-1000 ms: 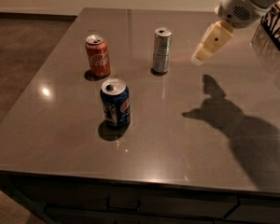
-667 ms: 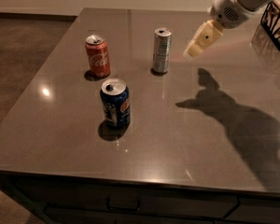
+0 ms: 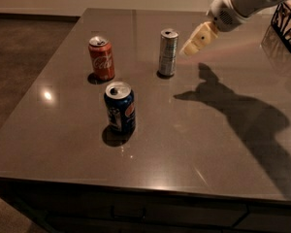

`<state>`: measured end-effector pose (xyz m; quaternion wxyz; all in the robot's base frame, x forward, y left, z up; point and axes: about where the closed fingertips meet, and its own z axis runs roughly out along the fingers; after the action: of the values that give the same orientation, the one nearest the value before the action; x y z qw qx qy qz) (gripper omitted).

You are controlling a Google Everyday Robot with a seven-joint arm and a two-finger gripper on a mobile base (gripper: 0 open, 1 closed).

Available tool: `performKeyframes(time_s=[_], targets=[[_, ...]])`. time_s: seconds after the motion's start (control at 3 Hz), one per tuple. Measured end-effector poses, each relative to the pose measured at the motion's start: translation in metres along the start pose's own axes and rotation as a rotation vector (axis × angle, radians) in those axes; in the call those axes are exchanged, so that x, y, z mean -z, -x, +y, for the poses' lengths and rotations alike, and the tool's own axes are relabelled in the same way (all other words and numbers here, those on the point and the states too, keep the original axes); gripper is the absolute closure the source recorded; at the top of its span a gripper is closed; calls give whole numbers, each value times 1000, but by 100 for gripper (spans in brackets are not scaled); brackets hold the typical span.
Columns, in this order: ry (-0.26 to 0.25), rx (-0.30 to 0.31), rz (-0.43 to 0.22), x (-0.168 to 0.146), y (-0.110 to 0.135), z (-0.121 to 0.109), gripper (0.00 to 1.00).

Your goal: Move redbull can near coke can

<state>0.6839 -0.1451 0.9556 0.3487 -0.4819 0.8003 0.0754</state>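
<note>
Redbull can (image 3: pixel 168 52) w/ hand (image 3: pixel 188 47) just beside

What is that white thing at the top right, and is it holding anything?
That is a robot's arm, ending in a cream-coloured gripper, its hand. One camera looks down on a dark table from above. Three cans stand upright there: a slim silver redbull can, a red coke can left of it in the picture, and a dark blue can nearer the camera. A wire basket sits at the far right edge. The gripper hovers just right of the redbull can, above the table, and holds nothing.
</note>
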Motion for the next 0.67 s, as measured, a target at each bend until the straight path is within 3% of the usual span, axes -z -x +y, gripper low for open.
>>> performKeyframes(time_s=[0.67], targets=[[88,27,-52,-44,27,8,0]])
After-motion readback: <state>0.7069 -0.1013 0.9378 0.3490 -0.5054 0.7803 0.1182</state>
